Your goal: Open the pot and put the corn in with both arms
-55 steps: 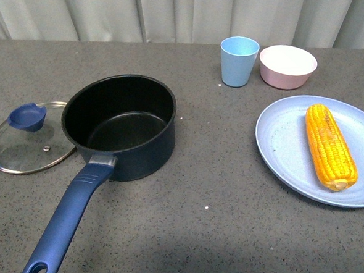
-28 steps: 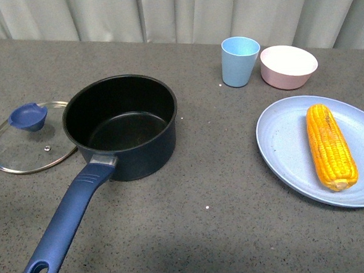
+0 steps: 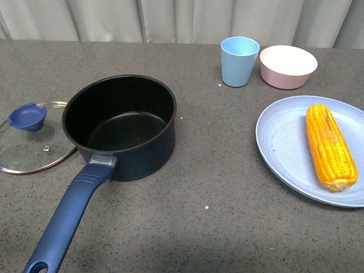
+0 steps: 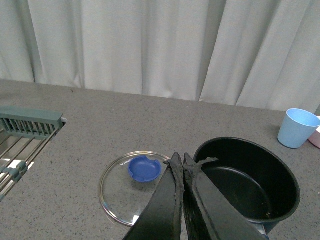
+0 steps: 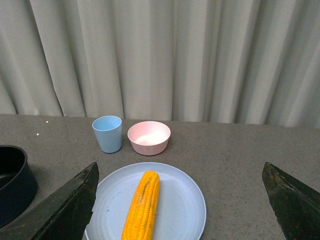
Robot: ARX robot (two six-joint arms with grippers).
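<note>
The front view shows no arms, only the table (image 3: 225, 233). The pot (image 3: 121, 125) stands open on the left part, and its long blue handle (image 3: 64, 224) points to the near edge. The glass lid (image 3: 29, 144) lies flat just beside the pot. The corn (image 3: 330, 146) lies on a blue plate (image 3: 281, 149) at the right, well apart from the pot, with bare table between them. A blue cup (image 3: 239, 60) and a pink bowl (image 3: 288, 66) stand behind the plate. Only the left wrist view shows the left gripper (image 4: 181, 159), its fingers pressed together on nothing, and a grey rack (image 4: 27, 125) beyond the lid. Only the right wrist view shows the right gripper (image 5: 180, 167), its fingers spread wide apart, with the corn seen between them.
</note>
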